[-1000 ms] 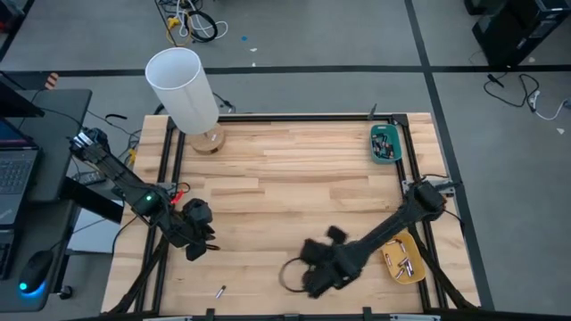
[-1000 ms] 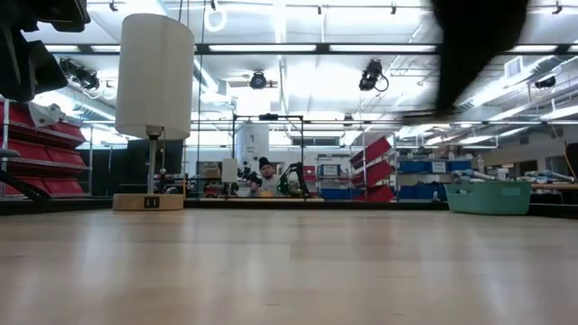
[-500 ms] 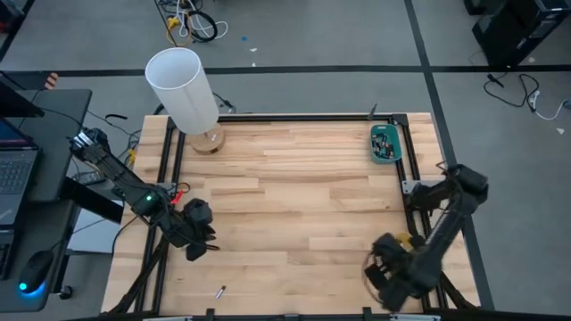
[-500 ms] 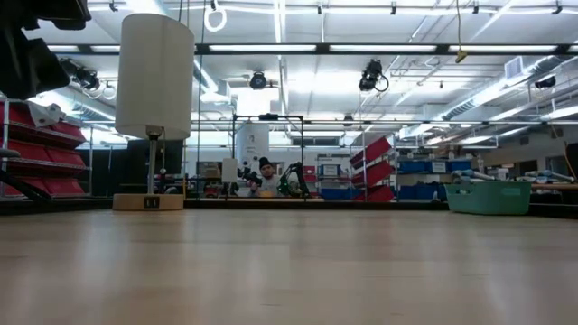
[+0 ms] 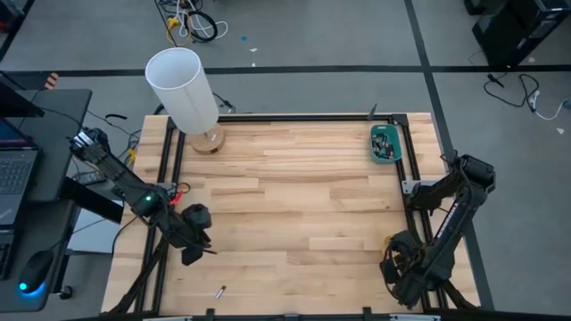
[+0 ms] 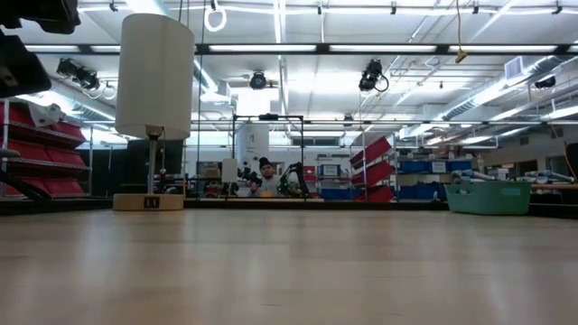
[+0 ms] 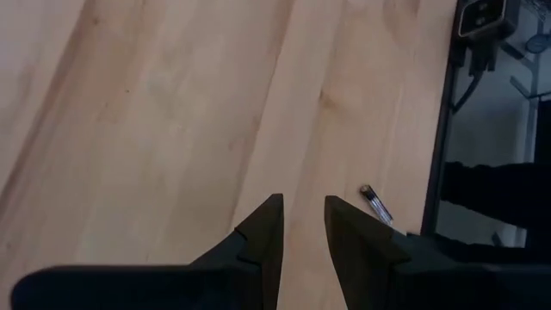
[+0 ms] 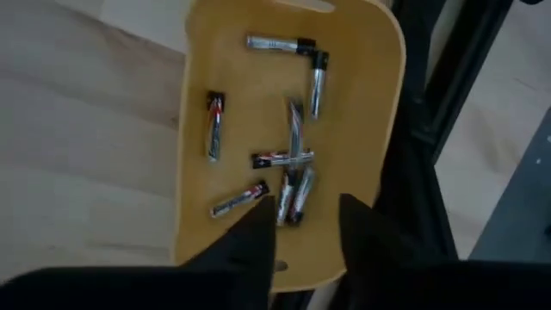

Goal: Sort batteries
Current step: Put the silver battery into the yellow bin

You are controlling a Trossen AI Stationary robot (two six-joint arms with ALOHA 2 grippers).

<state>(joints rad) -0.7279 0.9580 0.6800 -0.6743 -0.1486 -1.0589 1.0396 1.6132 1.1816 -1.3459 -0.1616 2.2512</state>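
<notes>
Wooden slatted table (image 5: pixel 294 192) framed by a dark metal rail; tall white cylindrical lamp (image 5: pixel 183 89) on a round wooden base at the far left corner; small teal tray (image 5: pixel 384 143) at the far right edge; small yellow tray (image 8: pixel 293 129) at the near right edge, holding several slim silver-and-black batteries (image 8: pixel 288 159); right gripper (image 8: pixel 306 237) directly above this tray; left gripper (image 7: pixel 301 228) over the near left area, one loose battery (image 5: pixel 219 291) lying nearer the front edge
</notes>
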